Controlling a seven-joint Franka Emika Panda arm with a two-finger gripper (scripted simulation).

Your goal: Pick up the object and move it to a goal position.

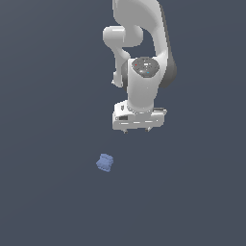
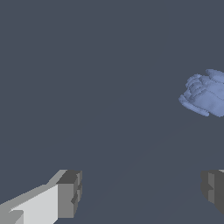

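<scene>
The object, a small lumpy periwinkle-blue block (image 1: 104, 163), lies on the dark grey floor, apart from the arm. It also shows at the edge of the wrist view (image 2: 205, 95). My gripper (image 1: 137, 130) hangs from the white arm above the floor, toward the exterior view's right of the block and farther back. In the wrist view the gripper (image 2: 142, 192) is open and empty, with its two grey fingertips (image 2: 69, 192) set wide apart. The block lies outside the gap between them.
The dark grey floor (image 1: 48, 202) spreads flat all around. The white arm's links (image 1: 139, 43) rise behind the gripper.
</scene>
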